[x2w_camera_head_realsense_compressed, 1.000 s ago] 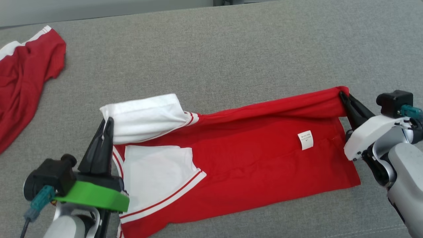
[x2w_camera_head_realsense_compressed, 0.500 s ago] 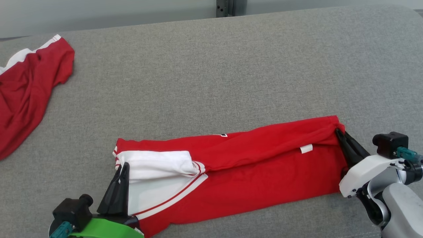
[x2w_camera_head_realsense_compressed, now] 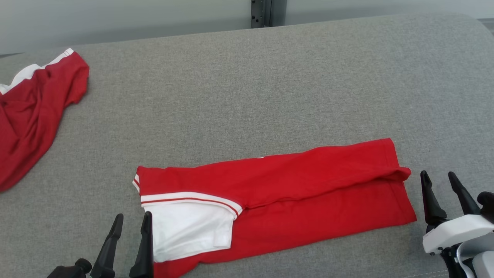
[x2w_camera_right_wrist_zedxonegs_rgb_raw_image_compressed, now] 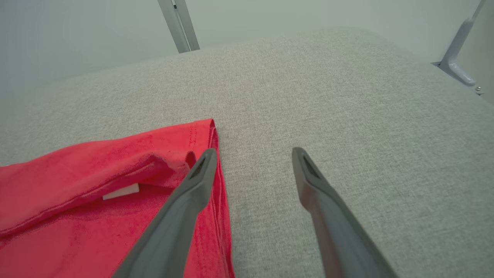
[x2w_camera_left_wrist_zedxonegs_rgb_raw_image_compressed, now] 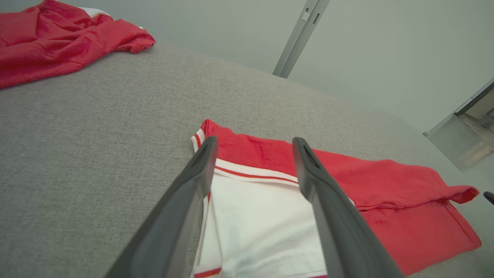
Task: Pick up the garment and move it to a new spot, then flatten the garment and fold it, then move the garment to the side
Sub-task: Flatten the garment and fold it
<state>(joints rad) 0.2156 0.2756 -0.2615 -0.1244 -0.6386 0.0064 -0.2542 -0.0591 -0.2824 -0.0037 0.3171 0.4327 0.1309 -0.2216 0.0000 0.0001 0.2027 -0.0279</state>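
Observation:
The garment (x2w_camera_head_realsense_compressed: pixel 293 193) is a red shirt with a white sleeve, lying folded lengthwise into a long strip on the grey surface (x2w_camera_head_realsense_compressed: pixel 247 96). Its far half lies over the near half, and the white sleeve (x2w_camera_head_realsense_compressed: pixel 189 227) shows at its left end. My left gripper (x2w_camera_head_realsense_compressed: pixel 131 222) stands open at the bottom left, just beside the sleeve, holding nothing. In the left wrist view the open left gripper (x2w_camera_left_wrist_zedxonegs_rgb_raw_image_compressed: pixel 254 144) frames the sleeve and its red-striped cuff (x2w_camera_left_wrist_zedxonegs_rgb_raw_image_compressed: pixel 254 173). My right gripper (x2w_camera_head_realsense_compressed: pixel 438 177) is open just right of the shirt's hem. In the right wrist view the garment (x2w_camera_right_wrist_zedxonegs_rgb_raw_image_compressed: pixel 96 193) lies left of the open right gripper (x2w_camera_right_wrist_zedxonegs_rgb_raw_image_compressed: pixel 252 154).
A second red garment with white trim (x2w_camera_head_realsense_compressed: pixel 34 112) lies crumpled at the far left edge of the surface and appears again (x2w_camera_left_wrist_zedxonegs_rgb_raw_image_compressed: pixel 58 42) in the left wrist view. A metal post (x2w_camera_head_realsense_compressed: pixel 261 13) stands behind the far edge. Bare grey fabric stretches beyond the shirt.
Both grippers carried the shirt's far edge toward me over the near half, then let go and opened. The white sleeve now lies flat. The head camera tilted, shifting the scene.

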